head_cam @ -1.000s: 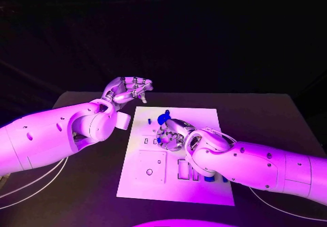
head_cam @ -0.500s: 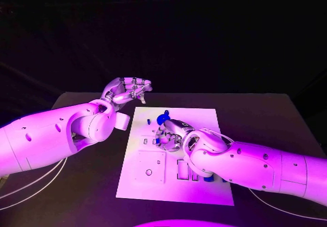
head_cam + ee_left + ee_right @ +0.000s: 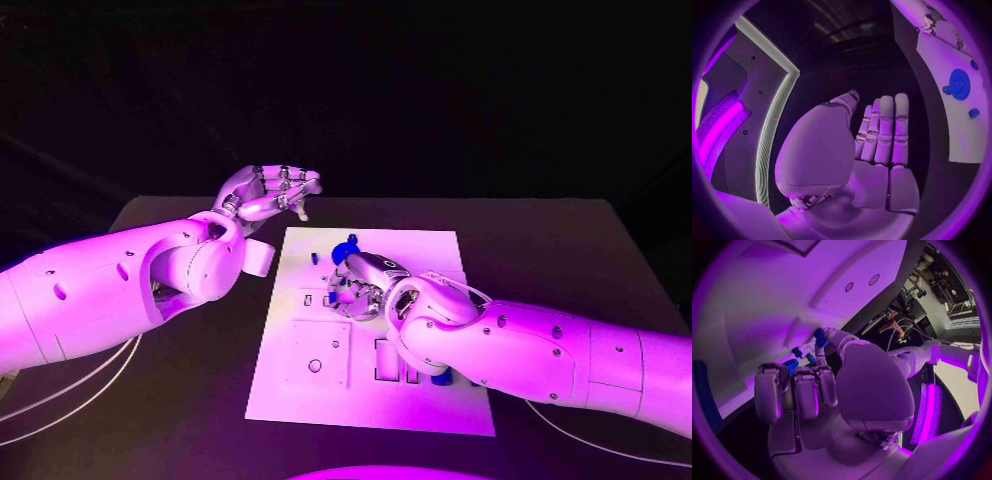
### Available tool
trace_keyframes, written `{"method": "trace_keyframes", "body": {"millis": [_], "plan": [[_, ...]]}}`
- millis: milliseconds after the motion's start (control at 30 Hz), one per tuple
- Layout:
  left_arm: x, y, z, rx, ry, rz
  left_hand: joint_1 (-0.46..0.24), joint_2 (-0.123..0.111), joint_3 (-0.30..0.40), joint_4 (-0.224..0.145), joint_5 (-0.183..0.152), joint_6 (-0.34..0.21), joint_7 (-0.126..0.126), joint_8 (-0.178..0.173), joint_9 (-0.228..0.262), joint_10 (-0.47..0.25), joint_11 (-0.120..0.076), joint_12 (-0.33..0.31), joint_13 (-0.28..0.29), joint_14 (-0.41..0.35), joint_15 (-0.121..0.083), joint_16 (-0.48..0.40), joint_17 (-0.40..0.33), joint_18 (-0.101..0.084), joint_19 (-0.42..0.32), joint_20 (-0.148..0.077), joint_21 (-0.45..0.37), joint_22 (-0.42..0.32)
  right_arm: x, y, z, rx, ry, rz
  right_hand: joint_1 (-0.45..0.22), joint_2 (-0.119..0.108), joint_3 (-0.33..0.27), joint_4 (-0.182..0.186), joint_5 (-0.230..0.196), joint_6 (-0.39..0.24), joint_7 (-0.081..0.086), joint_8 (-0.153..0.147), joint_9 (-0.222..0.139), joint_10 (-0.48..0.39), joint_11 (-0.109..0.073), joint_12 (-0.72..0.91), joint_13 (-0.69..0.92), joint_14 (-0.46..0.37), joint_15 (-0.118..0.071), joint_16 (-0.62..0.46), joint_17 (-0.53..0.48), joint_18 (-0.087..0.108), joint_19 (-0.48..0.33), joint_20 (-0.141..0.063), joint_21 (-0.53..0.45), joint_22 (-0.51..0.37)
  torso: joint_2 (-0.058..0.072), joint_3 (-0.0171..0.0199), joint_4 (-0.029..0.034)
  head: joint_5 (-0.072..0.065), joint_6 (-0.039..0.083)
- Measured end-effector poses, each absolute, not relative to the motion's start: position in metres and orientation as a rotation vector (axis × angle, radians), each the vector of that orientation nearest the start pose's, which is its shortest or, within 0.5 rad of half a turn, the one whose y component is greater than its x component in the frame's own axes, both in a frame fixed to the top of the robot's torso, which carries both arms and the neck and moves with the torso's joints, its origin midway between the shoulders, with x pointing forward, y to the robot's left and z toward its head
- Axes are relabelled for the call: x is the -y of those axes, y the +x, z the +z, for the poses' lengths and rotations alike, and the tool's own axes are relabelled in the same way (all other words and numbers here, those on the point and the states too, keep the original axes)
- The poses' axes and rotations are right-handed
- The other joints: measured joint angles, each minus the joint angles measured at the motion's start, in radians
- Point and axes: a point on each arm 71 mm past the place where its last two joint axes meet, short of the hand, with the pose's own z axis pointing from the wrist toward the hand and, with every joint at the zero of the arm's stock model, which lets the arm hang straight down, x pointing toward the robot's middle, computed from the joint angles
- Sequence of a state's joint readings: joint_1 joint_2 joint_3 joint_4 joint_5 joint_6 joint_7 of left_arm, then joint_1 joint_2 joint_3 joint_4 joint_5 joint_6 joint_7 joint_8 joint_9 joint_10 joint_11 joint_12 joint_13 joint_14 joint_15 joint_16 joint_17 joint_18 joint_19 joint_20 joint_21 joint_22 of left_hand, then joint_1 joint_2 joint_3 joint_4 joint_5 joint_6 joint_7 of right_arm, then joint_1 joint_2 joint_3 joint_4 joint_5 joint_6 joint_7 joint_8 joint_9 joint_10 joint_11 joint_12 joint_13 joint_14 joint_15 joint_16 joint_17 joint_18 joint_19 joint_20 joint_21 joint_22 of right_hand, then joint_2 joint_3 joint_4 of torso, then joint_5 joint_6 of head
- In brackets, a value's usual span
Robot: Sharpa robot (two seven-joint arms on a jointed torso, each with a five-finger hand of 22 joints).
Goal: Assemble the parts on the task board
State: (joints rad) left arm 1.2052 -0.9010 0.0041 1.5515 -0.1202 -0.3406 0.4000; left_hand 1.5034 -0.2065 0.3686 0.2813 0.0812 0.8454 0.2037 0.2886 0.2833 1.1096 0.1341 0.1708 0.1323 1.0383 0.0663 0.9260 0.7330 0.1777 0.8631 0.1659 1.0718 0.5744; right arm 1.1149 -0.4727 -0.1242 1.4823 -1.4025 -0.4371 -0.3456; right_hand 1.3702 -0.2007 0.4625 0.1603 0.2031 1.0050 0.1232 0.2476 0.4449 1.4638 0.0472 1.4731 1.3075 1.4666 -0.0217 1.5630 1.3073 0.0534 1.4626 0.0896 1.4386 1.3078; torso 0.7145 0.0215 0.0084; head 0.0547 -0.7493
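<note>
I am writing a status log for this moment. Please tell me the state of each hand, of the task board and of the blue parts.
left hand: raised beyond the board's far left corner, holds nothing
right hand: above the board, fingers on a small blue part
task board: flat on the table
blue gear: lying on the board

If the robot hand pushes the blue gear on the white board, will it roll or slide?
The blue gear lies flat on the task board, so it would probably slide, not roll. It looks small and rigid, likely light. Its toothed rim may give fingers some grip.
</note>
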Motion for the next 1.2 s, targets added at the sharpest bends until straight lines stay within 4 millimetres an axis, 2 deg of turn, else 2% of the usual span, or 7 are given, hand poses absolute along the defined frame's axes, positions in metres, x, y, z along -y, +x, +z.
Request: {"method": "trace_keyframes", "body": {"millis": [233, 633, 833, 933, 1033, 1067, 1200], "plan": [[-0.2305, 0.4907, -0.1539, -1.361, -0.979, -1.501, 0.000, 0.000, 0.000, 0.000, 0.000, 0.000, 0.000, 0.000, 0.000, 0.000, 0.000, 0.005, 0.001, 0.002, -0.002, 0.000, 0.000, 0.000, 0.000, 0.000, 0.000, 0.001, 0.0376, 0.4405, -0.2435, -1.785, -0.063, 0.793, -0.004, -0.005, 0.000, 0.000, 0.000, -0.006, -0.001, 0.000, 0.000, 0.000, 0.000, -0.008, 0.000, 0.000, 0.000, 0.000, 0.000, 0.000, 0.000, 0.000, -0.002, 0.000, 0.000, -0.0005, -0.0003, -0.001, -0.002], [-0.2308, 0.4909, -0.1542, -1.362, -0.980, -1.499, 0.000, 0.000, 0.000, 0.000, 0.000, 0.000, 0.000, 0.000, 0.001, 0.000, 0.000, 0.006, 0.001, 0.004, -0.003, 0.000, 0.000, 0.000, 0.004, -0.004, 0.000, 0.001, 0.0393, 0.4404, -0.2462, -1.792, -0.062, 0.782, -0.016, -0.016, -0.003, 0.003, -0.004, -0.024, 0.007, -0.005, -0.002, 0.000, 0.000, -0.014, 0.000, 0.000, 0.000, 0.000, 0.001, 0.000, 0.000, 0.000, -0.008, 0.000, -0.001, -0.0003, -0.0008, -0.004, -0.001], [-0.2310, 0.4910, -0.1543, -1.363, -0.980, -1.498, 0.000, 0.000, 0.000, 0.000, 0.000, 0.000, 0.000, 0.000, 0.001, 0.000, 0.000, 0.006, 0.001, 0.004, -0.003, 0.000, 0.000, 0.000, 0.004, -0.004, 0.000, 0.001, 0.0402, 0.4405, -0.2472, -1.794, -0.061, 0.775, -0.027, -0.027, -0.010, 0.010, -0.010, -0.050, 0.018, -0.017, -0.008, -0.004, 0.004, -0.022, 0.000, 0.000, 0.000, 0.000, 0.001, 0.000, 0.000, 0.000, -0.014, 0.000, 0.000, 0.0002, -0.0008, -0.003, 0.000], [-0.2310, 0.4911, -0.1543, -1.363, -0.980, -1.498, 0.000, 0.000, 0.003, -0.003, 0.000, 0.000, 0.000, 0.000, 0.001, 0.000, 0.000, 0.006, 0.002, 0.004, -0.003, 0.004, 0.000, 0.000, 0.004, -0.004, 0.004, 0.001, 0.0403, 0.4406, -0.2473, -1.794, -0.060, 0.773, -0.035, -0.035, -0.016, 0.016, -0.021, -0.058, 0.022, -0.022, -0.011, -0.008, 0.008, -0.024, 0.000, 0.000, 0.008, 0.000, 0.001, 0.000, 0.000, 0.000, -0.016, 0.000, 0.000, 0.0003, -0.0008, -0.003, 0.000], [-0.2312, 0.4911, -0.1544, -1.364, -0.981, -1.497, 0.000, 0.000, 0.003, -0.003, 0.000, 0.000, 0.000, 0.000, 0.001, 0.000, 0.000, 0.006, 0.002, 0.004, -0.003, 0.004, 0.000, 0.000, 0.004, -0.004, 0.004, 0.002, 0.0404, 0.4406, -0.2472, -1.793, -0.060, 0.772, -0.041, -0.041, -0.030, 0.021, -0.039, -0.074, 0.028, -0.030, -0.014, -0.016, 0.016, -0.032, 0.000, -0.003, 0.010, 0.000, 0.001, 0.000, 0.004, 0.004, -0.020, 0.000, 0.000, 0.0002, -0.0008, -0.003, 0.000], [-0.2312, 0.4911, -0.1544, -1.364, -0.981, -1.497, 0.000, 0.000, 0.003, -0.003, 0.000, 0.000, 0.000, 0.000, 0.001, 0.000, 0.000, 0.006, 0.002, 0.004, -0.003, 0.004, 0.000, 0.000, 0.004, -0.004, 0.004, 0.002, 0.0404, 0.4407, -0.2472, -1.792, -0.060, 0.772, -0.047, -0.047, -0.044, 0.024, -0.041, -0.085, 0.029, -0.036, -0.017, -0.018, 0.018, -0.037, 0.000, 0.000, 0.015, 0.000, 0.001, 0.000, 0.003, 0.004, -0.020, 0.000, 0.000, 0.0002, -0.0008, -0.003, 0.000], [-0.2313, 0.4911, -0.1546, -1.365, -0.981, -1.496, 0.000, 0.000, 0.003, -0.003, 0.000, 0.000, 0.000, 0.000, 0.000, 0.000, 0.000, 0.006, 0.002, 0.004, -0.003, 0.004, 0.000, 0.000, 0.004, -0.004, 0.004, 0.002, 0.0405, 0.4407, -0.2470, -1.789, -0.058, 0.773, -0.048, -0.048, -0.094, 0.038, -0.053, -0.108, 0.035, -0.046, -0.026, -0.025, 0.025, -0.045, 0.000, -0.003, 0.019, 0.000, 0.001, 0.000, 0.004, 0.011, -0.025, 0.000, 0.000, 0.0000, -0.0008, -0.003, 0.000]]}}
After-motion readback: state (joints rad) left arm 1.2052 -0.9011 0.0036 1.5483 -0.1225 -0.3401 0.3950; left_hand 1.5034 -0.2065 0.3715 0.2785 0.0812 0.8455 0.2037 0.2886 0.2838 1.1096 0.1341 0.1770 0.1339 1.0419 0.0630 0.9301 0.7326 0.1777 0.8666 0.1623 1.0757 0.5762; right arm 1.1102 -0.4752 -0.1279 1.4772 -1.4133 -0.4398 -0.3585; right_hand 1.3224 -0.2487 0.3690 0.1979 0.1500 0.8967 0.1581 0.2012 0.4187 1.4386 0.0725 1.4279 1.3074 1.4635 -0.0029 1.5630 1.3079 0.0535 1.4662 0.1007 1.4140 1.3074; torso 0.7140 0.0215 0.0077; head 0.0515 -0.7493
